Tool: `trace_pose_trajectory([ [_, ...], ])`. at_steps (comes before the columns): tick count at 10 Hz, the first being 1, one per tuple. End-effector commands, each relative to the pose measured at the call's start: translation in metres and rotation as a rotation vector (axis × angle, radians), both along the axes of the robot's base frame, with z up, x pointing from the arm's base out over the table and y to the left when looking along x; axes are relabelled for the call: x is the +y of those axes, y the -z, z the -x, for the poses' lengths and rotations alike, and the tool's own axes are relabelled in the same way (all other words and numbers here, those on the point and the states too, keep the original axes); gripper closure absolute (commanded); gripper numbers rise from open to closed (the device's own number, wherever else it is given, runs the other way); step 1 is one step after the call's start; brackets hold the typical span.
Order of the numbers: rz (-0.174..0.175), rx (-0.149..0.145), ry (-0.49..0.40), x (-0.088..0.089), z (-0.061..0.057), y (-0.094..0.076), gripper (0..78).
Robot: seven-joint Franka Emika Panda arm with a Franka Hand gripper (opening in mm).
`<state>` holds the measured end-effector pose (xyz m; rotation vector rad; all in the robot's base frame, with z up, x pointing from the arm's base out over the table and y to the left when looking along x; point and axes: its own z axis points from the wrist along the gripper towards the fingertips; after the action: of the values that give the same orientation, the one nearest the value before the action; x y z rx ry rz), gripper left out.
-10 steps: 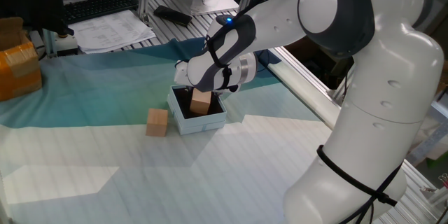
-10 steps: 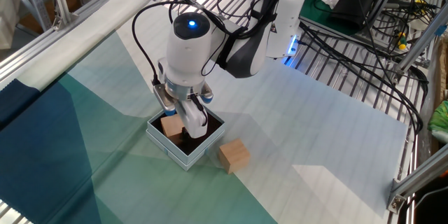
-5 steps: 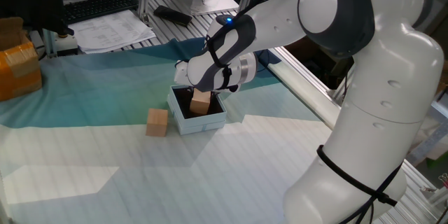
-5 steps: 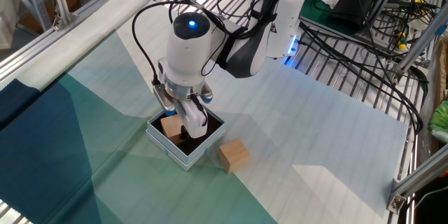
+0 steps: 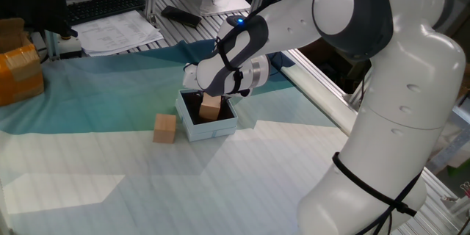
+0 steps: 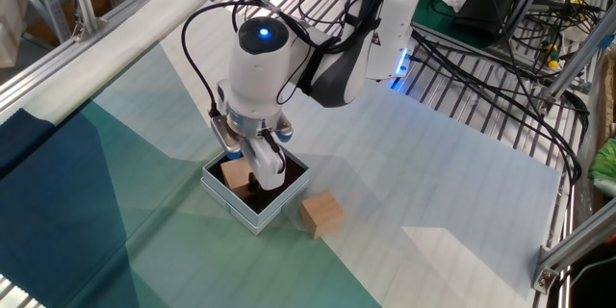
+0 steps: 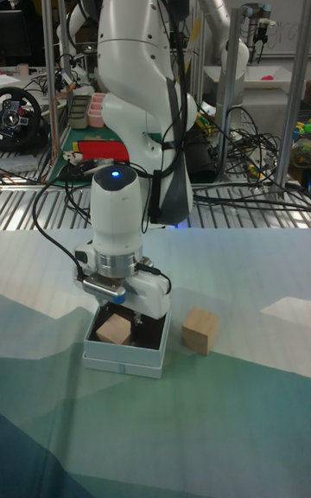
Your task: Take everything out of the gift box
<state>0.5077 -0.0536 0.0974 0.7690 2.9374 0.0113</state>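
Box (image 5: 209,128) on the cloth (image 5: 88,161), pale walls, dark inside, top open. One cube (image 5: 211,106) inside, looking slightly tilted and up near the rim from one fixed view, tucked to one side against a wall from the other. Second cube (image 5: 165,128) already out, on the cloth just beside the box, not touching it. Gripper (image 6: 256,175) down inside the box, fingers dipping below the rim right next to the inner cube, wrist straight above. Can't tell jaw state: fingers mostly hidden by the gripper body and box wall, contact with the cube unclear from all three views. No visible change over the last second: same gripper pose, same cube positions, nothing lifted. Likely paused at the grasp, closing before the lift. Task about half done, one cube left. Next probably: confirm grip, lift straight up clear of the rim, set down apart from the box. Risk: dragging the light box along if the cube or a finger catches a wall.
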Motion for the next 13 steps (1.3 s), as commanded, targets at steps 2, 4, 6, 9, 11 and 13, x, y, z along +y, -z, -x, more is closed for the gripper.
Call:
trace_pose_trajectory([
  [2, 0.008, 0.008, 0.008, 0.002, 0.003, -0.024, 76.3],
  [4, 0.008, 0.009, 0.01, 0.008, 0.006, -0.028, 76.3],
  [6, 0.012, 0.01, 0.005, 0.015, 0.01, -0.036, 76.3],
  [9, 0.014, 0.013, -0.052, 0.021, 0.015, -0.048, 76.3],
  [11, 0.016, 0.014, -0.069, 0.032, 0.021, -0.055, 76.3],
  [13, 0.02, 0.017, -0.068, 0.04, 0.025, -0.064, 76.3],
])
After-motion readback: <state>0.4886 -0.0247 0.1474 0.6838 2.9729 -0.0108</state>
